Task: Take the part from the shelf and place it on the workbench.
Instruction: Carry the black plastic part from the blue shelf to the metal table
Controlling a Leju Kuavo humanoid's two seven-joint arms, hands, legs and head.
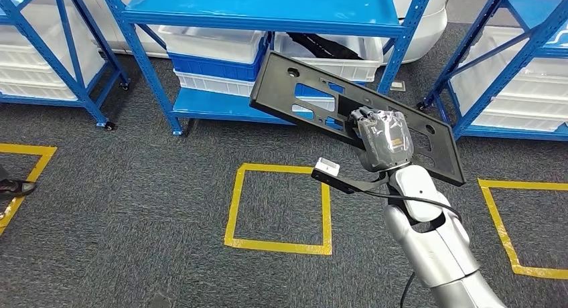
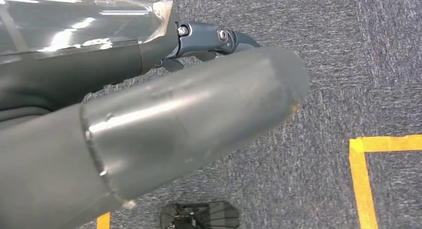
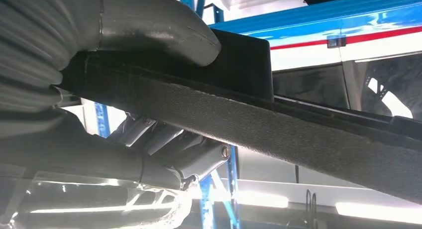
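Pick looks done: R hand is clamped on the black part, held tilted in air just in front of the blue shelf, L hand empty w/ fingers state unclear, you've still got carry + place on workbench left.

Head view faces forward and down at the floor. Wrist views sit close behind each robot hand; the left faces the floor.
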